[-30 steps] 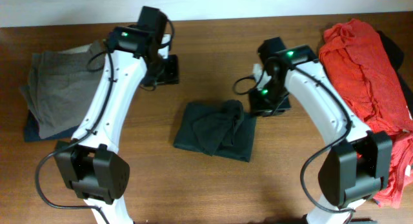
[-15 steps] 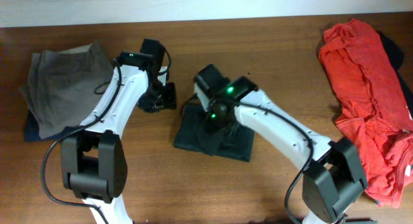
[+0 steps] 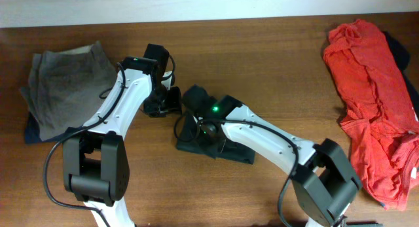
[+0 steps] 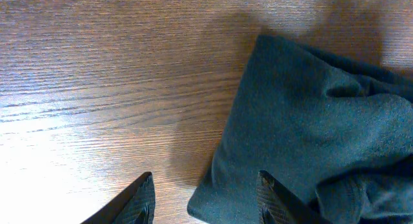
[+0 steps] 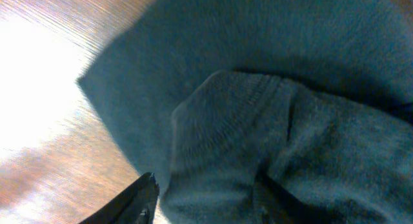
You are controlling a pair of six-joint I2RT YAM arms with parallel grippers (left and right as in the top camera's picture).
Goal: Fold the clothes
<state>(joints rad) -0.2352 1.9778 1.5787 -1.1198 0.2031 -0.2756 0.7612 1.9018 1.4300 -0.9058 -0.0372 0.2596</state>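
A dark teal folded garment [image 3: 239, 147] lies at the table's middle. My left gripper [image 3: 165, 104] is open just off its upper left corner. In the left wrist view the garment's [image 4: 310, 114] corner lies between the open fingers [image 4: 205, 199], nearer the left one. My right gripper [image 3: 198, 130] is low over the garment's left part. In the right wrist view a rumpled fold of the garment [image 5: 258, 56] fills the gap between the spread fingers [image 5: 206, 201], and the right finger is half lost in the cloth.
A stack of folded grey clothes [image 3: 62, 89] lies at the far left. A heap of loose red clothes [image 3: 370, 89] lies along the right edge. Bare wooden table [image 3: 275, 63] surrounds the dark garment.
My right arm has swung from the garment's right side across to its left part and dropped onto it. My left gripper has moved down to the garment's corner.
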